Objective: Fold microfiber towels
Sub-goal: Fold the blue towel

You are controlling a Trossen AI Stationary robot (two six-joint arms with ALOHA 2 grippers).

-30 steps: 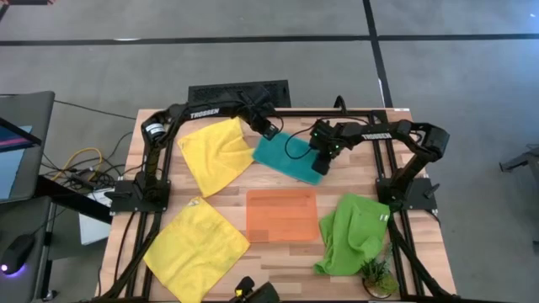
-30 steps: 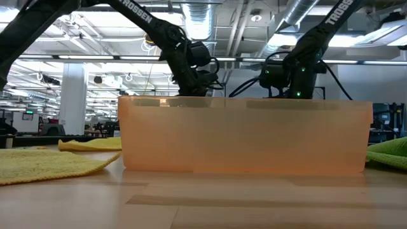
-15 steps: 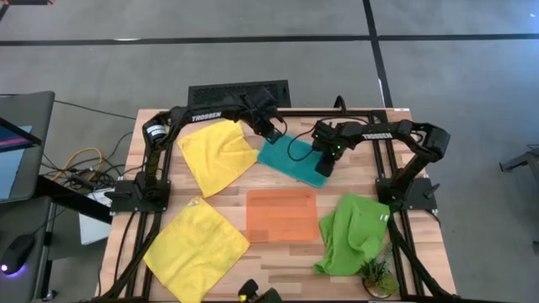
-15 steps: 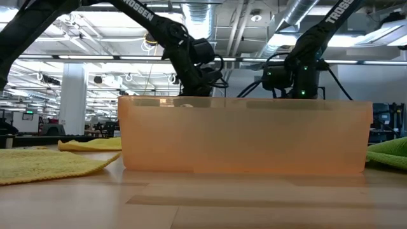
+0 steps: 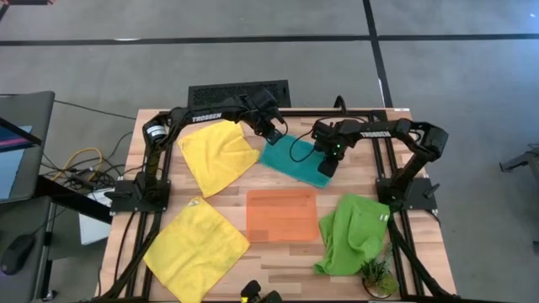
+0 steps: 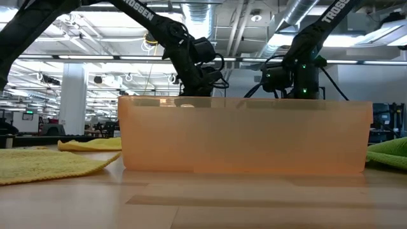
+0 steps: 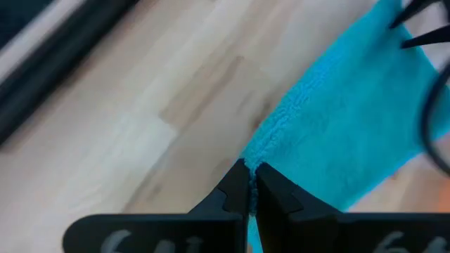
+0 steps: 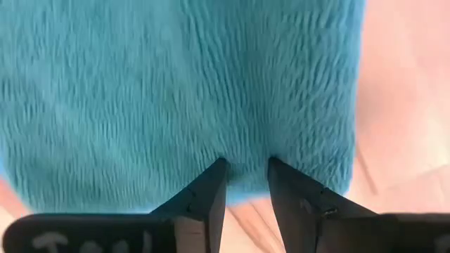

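High view: teal towel (image 5: 295, 159) lies at table's far middle, between upper yellow towel (image 5: 215, 153) and right arm; second yellow towel (image 5: 196, 247) near left, lime towel (image 5: 352, 230) near right, orange tray (image 5: 282, 215) centre. Left gripper (image 5: 274, 135) at teal's far corner, right gripper (image 5: 329, 167) at its right edge.

Low view: tray wall hides the teal cloth; both arms reach down behind it.

Left wrist view: fingers (image 7: 235, 191) pinched together on teal hem.

Right wrist view: fingers (image 8: 211, 184) partly apart, straddling the teal edge; not gripping it.

Judgement: fold of teal in progress; next, carry edge over. Bare wood beside it gives room.

Two black arms are marked "TROSSEN" in white; black cables are looped near each wrist, green lights glow.
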